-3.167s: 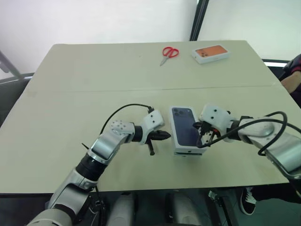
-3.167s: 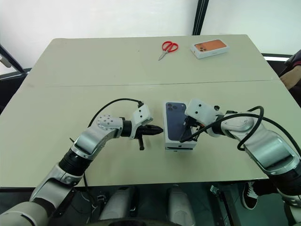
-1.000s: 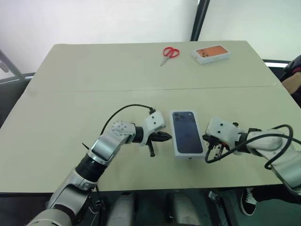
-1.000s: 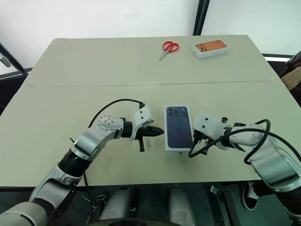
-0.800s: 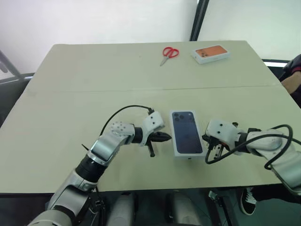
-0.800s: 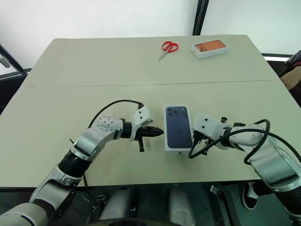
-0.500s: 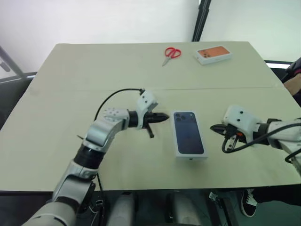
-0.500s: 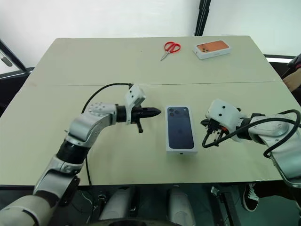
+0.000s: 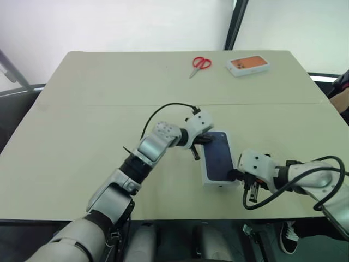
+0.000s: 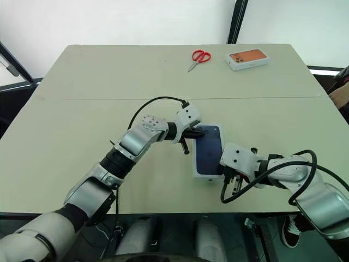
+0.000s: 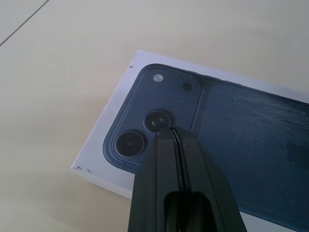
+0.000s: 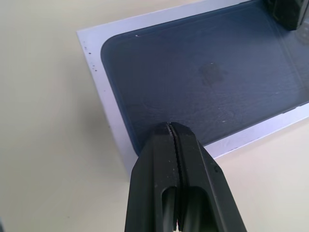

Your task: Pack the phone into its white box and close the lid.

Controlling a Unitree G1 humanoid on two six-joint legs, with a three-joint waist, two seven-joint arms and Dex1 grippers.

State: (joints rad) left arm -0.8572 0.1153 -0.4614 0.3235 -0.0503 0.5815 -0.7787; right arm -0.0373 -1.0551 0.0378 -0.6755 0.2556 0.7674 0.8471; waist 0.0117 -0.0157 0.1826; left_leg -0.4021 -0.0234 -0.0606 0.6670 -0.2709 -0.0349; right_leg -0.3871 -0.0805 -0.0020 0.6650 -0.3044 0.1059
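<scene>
Pressing down on the lid (image 10: 209,152) with both grippers closed tight, holding nothing. Left gripper (image 11: 172,131) sits over its far corner, right gripper (image 12: 169,126) at its near edge.

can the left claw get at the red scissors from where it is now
Probably not without a long stretch. The left claw sits shut over the lid near the table's front, while the red scissors lie far off by the back edge. Nothing stands between them.
</scene>
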